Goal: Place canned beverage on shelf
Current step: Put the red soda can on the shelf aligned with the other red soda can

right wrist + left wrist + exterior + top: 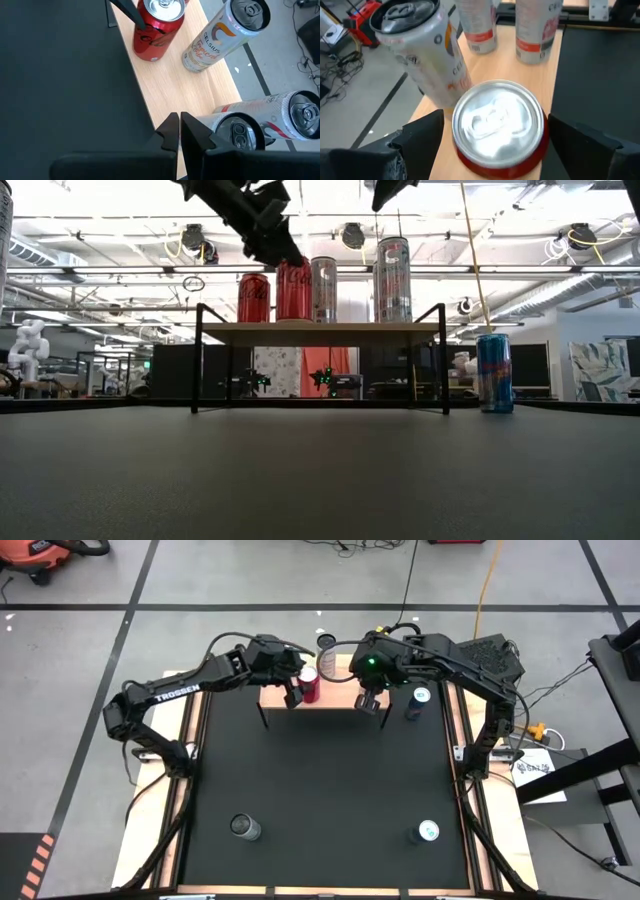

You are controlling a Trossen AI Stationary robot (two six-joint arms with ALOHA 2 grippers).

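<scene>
Shelf (320, 332): pale smooth wood top, thin black legs, far edge of black mat (320, 790). Red can (497, 130), shiny silver lid, stands on shelf near its front edge; left pincer (490, 145) spread wide either side, not gripping. White can (220, 37) reads "CELSIUS". Right pincer (180, 130) closed, empty, above shelf edge

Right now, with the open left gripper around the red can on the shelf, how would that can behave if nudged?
The red can stands upright on the shelf, so it would probably slide on the smooth wood first. It looks tall for its base, so a high push may tip it, then it could roll. A white can stands close beside it and might get knocked. The left gripper straddles it.
</scene>
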